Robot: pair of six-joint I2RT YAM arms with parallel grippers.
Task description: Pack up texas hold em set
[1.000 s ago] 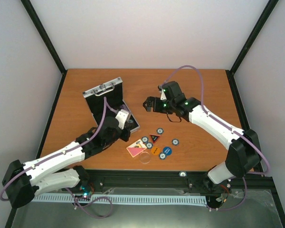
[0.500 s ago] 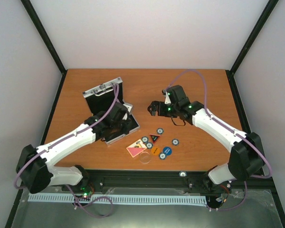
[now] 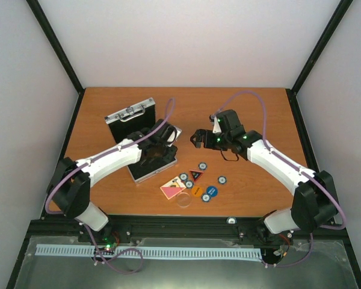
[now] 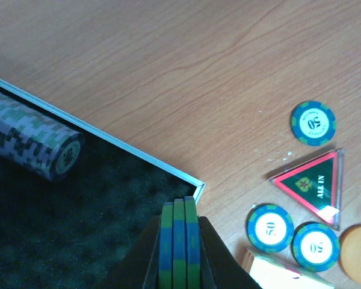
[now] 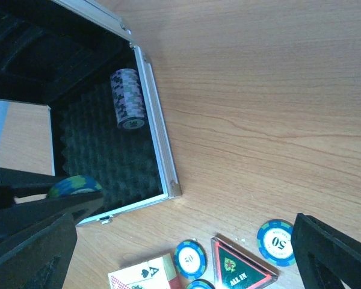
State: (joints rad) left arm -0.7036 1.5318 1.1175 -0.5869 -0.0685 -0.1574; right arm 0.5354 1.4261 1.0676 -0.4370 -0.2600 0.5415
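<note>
Left claw (image 4: 179,225) grips chips (image 4: 179,250) — triangle (image 4: 310,183) reads "ALL IN", disc (image 4: 360,254) "BIG BLIND".

The brown wooden table (image 3: 259,108) holds a small silver metal case (image 3: 131,113) with black foam inside, standing open at about nine o'clock. Near six o'clock lies a little bunch of game bits — round blue-and-white chips (image 3: 202,165), a red-and-black triangle (image 3: 196,175), and a flat orange disc (image 3: 197,191) with a blue disc (image 3: 212,191) just beside it. At seven o'clock from the triangle sits a pink deck of cards (image 3: 171,191) — a clear round disc (image 3: 184,200) lies just beside it.
</note>
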